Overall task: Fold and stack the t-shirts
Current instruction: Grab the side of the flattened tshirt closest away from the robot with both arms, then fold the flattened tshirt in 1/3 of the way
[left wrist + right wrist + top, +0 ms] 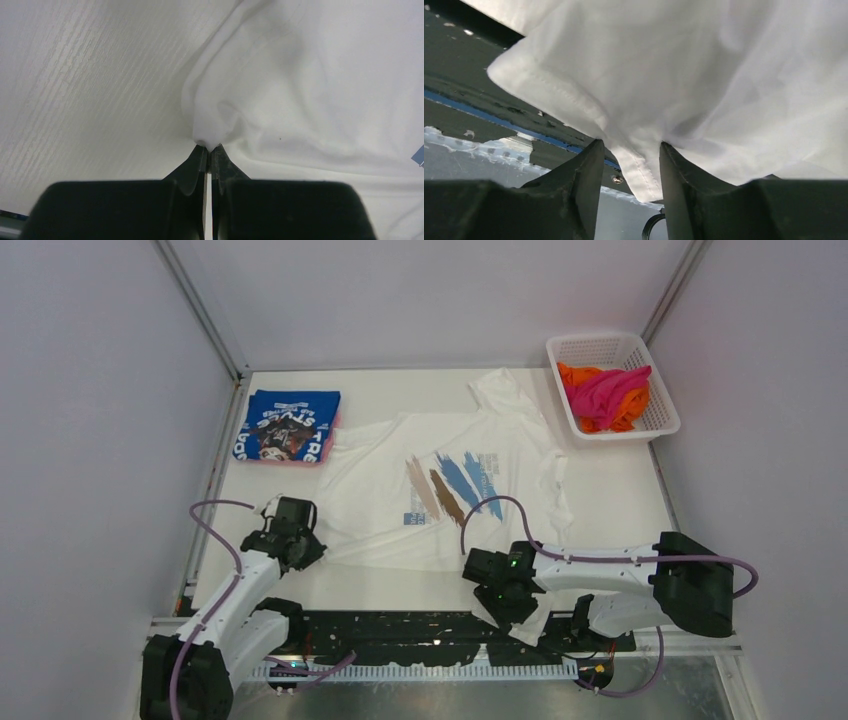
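At the 8 o'clock side of the table (pixel 620 502), the left gripper (pixel 209 148) is pinching a bunched edge of the white shirt (pixel 440 490) between tightly closed jaws. A folded blue shirt (pixel 290 425) is lying at 10 o'clock. The white shirt is lying spread across the centre. At 5 o'clock the right gripper (pixel 630 147) is straddling its hem corner, jaws half apart. A magenta shirt (pixel 610 388) and an orange shirt (pixel 574 374) are sitting in the basket (pixel 662 426) at 2 o'clock.
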`<state>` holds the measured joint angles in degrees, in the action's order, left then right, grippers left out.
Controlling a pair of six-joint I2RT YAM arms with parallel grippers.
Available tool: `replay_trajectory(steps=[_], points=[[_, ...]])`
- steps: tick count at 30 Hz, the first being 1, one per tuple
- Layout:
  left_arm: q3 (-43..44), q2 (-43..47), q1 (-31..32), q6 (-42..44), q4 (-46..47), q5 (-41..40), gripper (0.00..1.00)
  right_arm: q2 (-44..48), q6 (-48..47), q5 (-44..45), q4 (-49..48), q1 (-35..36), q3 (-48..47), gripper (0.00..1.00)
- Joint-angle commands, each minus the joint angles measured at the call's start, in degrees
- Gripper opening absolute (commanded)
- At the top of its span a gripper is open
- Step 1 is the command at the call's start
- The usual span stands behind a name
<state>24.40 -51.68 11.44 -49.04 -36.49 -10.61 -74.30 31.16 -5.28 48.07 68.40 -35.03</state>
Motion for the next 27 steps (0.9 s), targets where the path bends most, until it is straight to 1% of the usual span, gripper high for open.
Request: replay_trajectory(steps=[1,2,4,5,6,7,8,11,13,14,17,21,24,26,27], points=[[0.5,1.6,-0.4,0.3,1.0,-0.3,0.0,-1.0,5.1,4.5,-1.5,1.2,1.6,0.37],[0.5,1.7,-0.4,0.3,0.8,-0.3,0.0,-1.2,5.4,4.8,-1.4,1.2,1.7,0.34],[0.5,2.0,-0.4,0.2,0.5,-0.4,0.0,-1.1,6.1,8.2,-0.6,1.3,1.5,0.26],[0.5,2.1,-0.4,0.2,0.4,-0.4,0.0,-1.0,6.6,8.9,-0.2,1.3,1.5,0.19],[0.4,2.3,-0.3,0.2,0.2,-0.4,0.0,-0.7,6.9,10.3,0.1,1.3,1.2,0.15],[0.3,2.4,-0.4,0.2,0.0,-0.4,0.0,-0.5,7.3,11.1,0.9,1.3,1.0,0.08],[0.4,2.6,-0.4,0.2,-0.4,-0.3,0.0,0.0,7.3,12.0,1.9,1.3,0.2,0.06],[0.8,3.7,-0.4,-0.2,-2.6,0.1,0.0,2.1,4.9,10.9,4.6,1.3,-2.2,0.05],[1.2,5.2,-0.4,-0.5,-5.4,-0.1,0.0,4.1,2.0,7.6,6.6,1.2,-4.0,0.05],[1.3,6.3,-0.4,-1.0,-7.0,-0.3,0.0,4.8,1.1,4.0,8.2,1.3,-5.2,0.05],[0.7,10.2,-0.4,-2.7,-11.2,-0.1,0.0,8.3,-1.6,-1.8,11.7,1.4,-6.4,0.05],[-2.0,15.1,-0.4,-4.7,-13.9,1.3,0.0,11.6,-1.5,-7.2,14.8,1.8,-5.6,0.05],[-2.6,17.9,-0.4,-4.8,-14.4,1.9,0.0,13.2,-1.3,-8.4,14.6,2.2,-5.6,0.05],[-2.2,18.4,-0.4,-4.5,-13.9,2.1,0.0,13.3,-1.4,-6.9,14.1,2.3,-6.0,0.05],[-1.8,18.2,-0.4,-4.3,-13.1,2.3,0.0,13.0,-1.4,-4.3,14.0,2.1,-7.0,0.05]])
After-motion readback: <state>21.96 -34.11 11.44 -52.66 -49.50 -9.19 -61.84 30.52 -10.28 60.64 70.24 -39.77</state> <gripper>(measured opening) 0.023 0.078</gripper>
